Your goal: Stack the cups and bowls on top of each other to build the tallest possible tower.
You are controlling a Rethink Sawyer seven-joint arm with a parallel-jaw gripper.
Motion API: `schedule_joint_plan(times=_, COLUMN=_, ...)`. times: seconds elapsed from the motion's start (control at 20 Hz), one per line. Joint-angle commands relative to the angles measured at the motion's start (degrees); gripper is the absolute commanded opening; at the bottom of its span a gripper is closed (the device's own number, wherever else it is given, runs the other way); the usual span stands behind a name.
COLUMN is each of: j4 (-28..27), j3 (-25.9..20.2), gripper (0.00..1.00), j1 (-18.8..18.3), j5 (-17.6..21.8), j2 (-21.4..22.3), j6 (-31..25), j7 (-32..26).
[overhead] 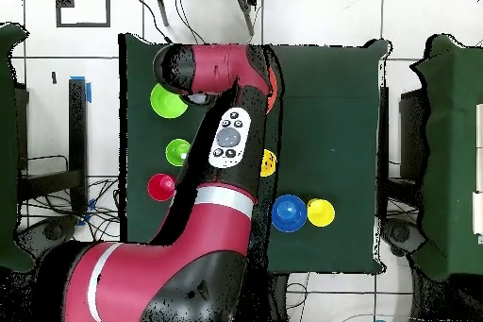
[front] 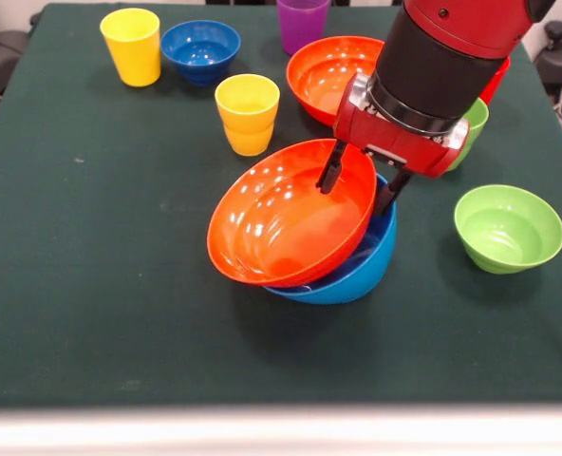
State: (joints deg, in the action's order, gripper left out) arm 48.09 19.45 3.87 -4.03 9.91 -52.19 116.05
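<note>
A large orange-red bowl (front: 281,214) lies tilted inside the large light-blue bowl (front: 357,271) at mid-table. My gripper (front: 359,185) is open astride the orange-red bowl's far rim, one finger (front: 330,171) inside it and the other outside. A second orange-red bowl (front: 328,76) sits behind them. The yellow-orange cup (front: 248,114) stands to the left of it. A lime green cup (front: 475,123) and a red cup (front: 497,81) peek out from behind the arm. In the overhead view the arm (overhead: 231,139) hides the gripper and most of the stacked bowls.
A yellow cup (front: 131,46), a small dark blue bowl (front: 201,49) and a purple cup (front: 302,21) line the far edge. A small lime green bowl (front: 507,228) sits at the right. The green table cloth (front: 91,285) ends at a pale front edge.
</note>
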Motion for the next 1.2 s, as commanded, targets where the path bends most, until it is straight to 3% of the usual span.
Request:
schedule_joint_plan(times=0.05, j4=6.76, j3=-8.11, gripper=1.0, j1=-0.32, j5=-0.54, j2=0.38, j6=1.72, j7=1.65)
schedule_joint_plan(times=1.2, j4=7.6, j3=-8.3, gripper=1.0, j1=1.13, j5=-1.31, j2=0.78, j6=1.42, j7=4.27)
